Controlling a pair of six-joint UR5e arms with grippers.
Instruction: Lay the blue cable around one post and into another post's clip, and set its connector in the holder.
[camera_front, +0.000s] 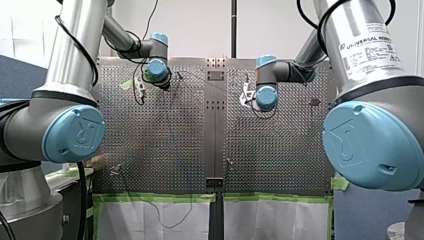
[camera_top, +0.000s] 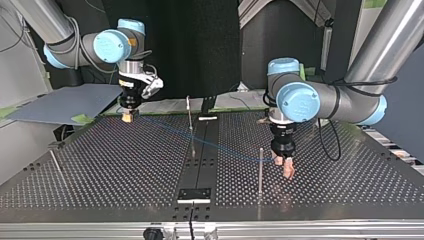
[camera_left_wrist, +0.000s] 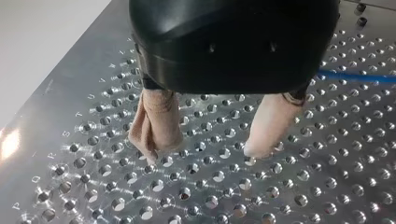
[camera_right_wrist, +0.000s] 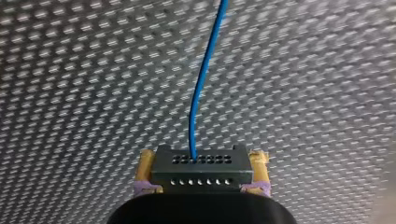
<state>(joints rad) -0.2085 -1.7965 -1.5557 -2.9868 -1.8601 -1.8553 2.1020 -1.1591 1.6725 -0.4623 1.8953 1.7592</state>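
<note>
My right gripper (camera_right_wrist: 201, 158) is shut on a black connector (camera_right_wrist: 201, 171), which sits between its yellow pads. The blue cable (camera_right_wrist: 205, 70) leaves the connector and runs ahead over the perforated plate. In the top view my right gripper (camera_top: 129, 116) hangs low at the table's far left. From there the cable (camera_top: 225, 147) runs past the middle post (camera_top: 189, 112) toward my left gripper (camera_top: 286, 167). My left gripper (camera_left_wrist: 204, 154) stands open just above the plate. Nothing lies between its beige pads (camera_left_wrist: 156, 126), and the cable (camera_left_wrist: 359, 77) passes beside it.
A thin post (camera_top: 260, 167) stands close beside my left gripper, and another (camera_top: 56, 162) leans at the top view's left edge. A black holder block (camera_top: 195, 195) sits on the centre strip near the top view's bottom edge. A grey board (camera_top: 60, 102) lies beyond the table.
</note>
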